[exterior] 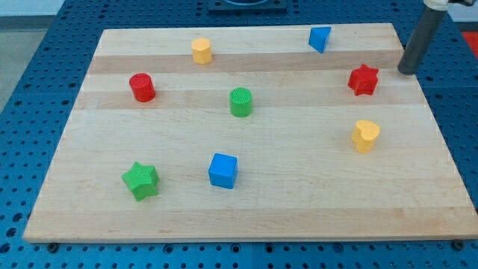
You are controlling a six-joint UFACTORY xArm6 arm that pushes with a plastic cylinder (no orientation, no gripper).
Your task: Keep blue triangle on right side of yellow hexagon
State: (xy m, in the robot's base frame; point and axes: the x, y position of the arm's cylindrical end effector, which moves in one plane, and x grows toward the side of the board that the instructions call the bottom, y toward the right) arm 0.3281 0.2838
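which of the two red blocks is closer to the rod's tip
The red star, at the view's right, sits just left of my tip. The red cylinder lies far off, near the board's left edge.

On the pale wooden board (299,202) stand a red cylinder (142,87), a green cylinder (240,102), a red star block (364,80), a yellow heart block (365,136), a blue cube (222,170) and a green star block (140,180), all well apart.
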